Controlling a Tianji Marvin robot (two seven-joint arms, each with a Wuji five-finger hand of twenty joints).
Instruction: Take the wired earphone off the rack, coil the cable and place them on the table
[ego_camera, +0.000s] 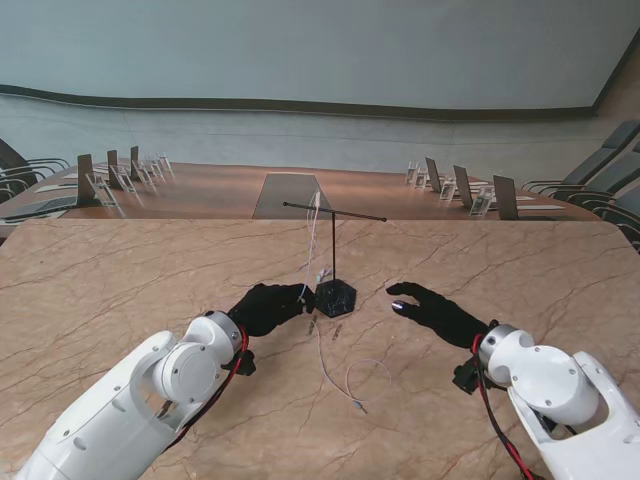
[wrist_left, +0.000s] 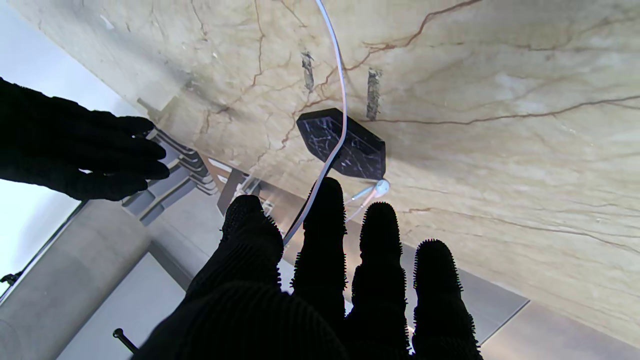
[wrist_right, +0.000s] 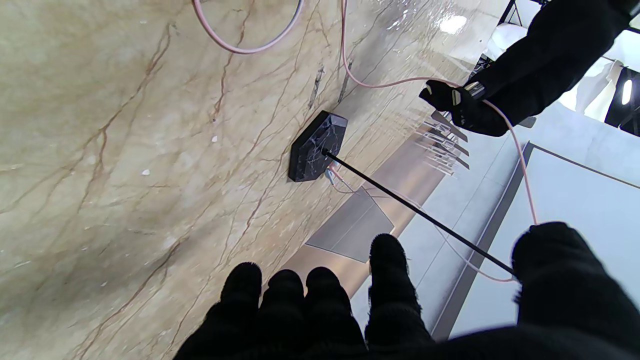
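The rack has a black marble base (ego_camera: 335, 297) and a thin pole carrying a horizontal bar (ego_camera: 350, 213). From that bar the white earphone cable (ego_camera: 314, 235) hangs down beside the base. It then trails toward me on the table, ending in a loose loop (ego_camera: 368, 374). My left hand (ego_camera: 268, 307) sits just left of the base, thumb and index finger pinched on the cable (wrist_left: 341, 90). An earbud (wrist_left: 381, 187) lies by the base (wrist_left: 342, 142). My right hand (ego_camera: 432, 308) hovers right of the base (wrist_right: 315, 147), fingers spread and holding nothing. The pole (wrist_right: 425, 215) runs past its thumb.
The marble table (ego_camera: 120, 290) stretches wide on both sides. Beyond its far edge stand a wooden desk with a grey panel (ego_camera: 288, 195), rows of name-plate stands (ego_camera: 120, 172) and chairs (ego_camera: 590, 175).
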